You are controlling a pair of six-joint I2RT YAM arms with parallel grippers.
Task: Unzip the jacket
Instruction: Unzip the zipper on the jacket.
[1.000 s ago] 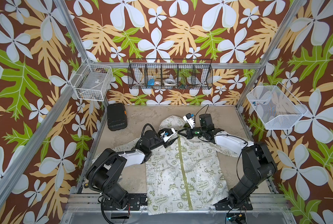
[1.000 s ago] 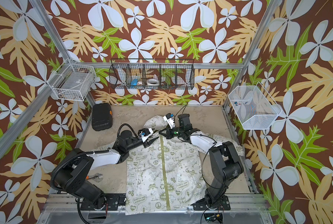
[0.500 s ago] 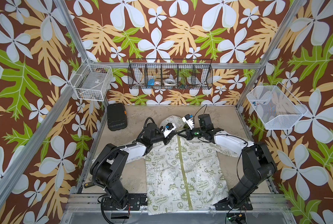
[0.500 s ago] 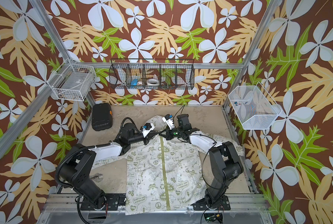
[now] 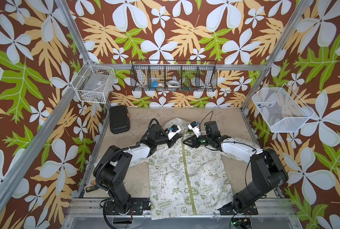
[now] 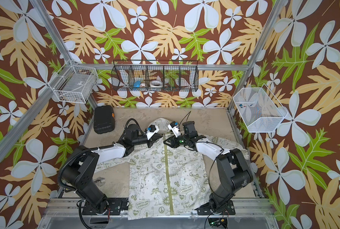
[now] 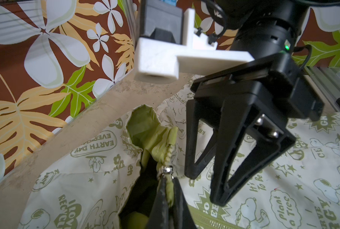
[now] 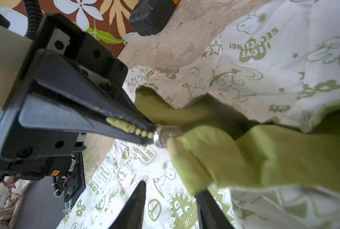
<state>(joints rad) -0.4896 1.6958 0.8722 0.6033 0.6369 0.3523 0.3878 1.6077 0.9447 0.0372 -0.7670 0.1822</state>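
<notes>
The cream jacket point(image 5: 185, 178) point(image 6: 165, 178) with green prints lies flat on the table, hood toward the back, its olive zipper point(image 5: 186, 168) running down the middle. Both grippers meet at the collar. My left gripper point(image 7: 168, 179) point(image 5: 175, 139) is shut on the olive top end of the zipper, right beside the silver slider point(image 7: 166, 170) point(image 8: 162, 134). In the right wrist view the zipper teeth run into the left gripper's jaws. My right gripper point(image 8: 172, 187) point(image 5: 186, 141) hangs open just over the chest, fingers apart and holding nothing. The collar gapes, showing olive lining point(image 7: 143, 126).
A black case point(image 5: 119, 119) lies at the table's back left. A small dark remote-like object point(image 5: 91, 187) sits by the front left edge. A white wire basket point(image 5: 93, 84), a black wire basket point(image 5: 174, 76) and a white mesh basket point(image 5: 280, 111) hang on the walls.
My left gripper has moved right to the collar and shut on the zipper's top end. My right gripper, shut there before, has opened.
</notes>
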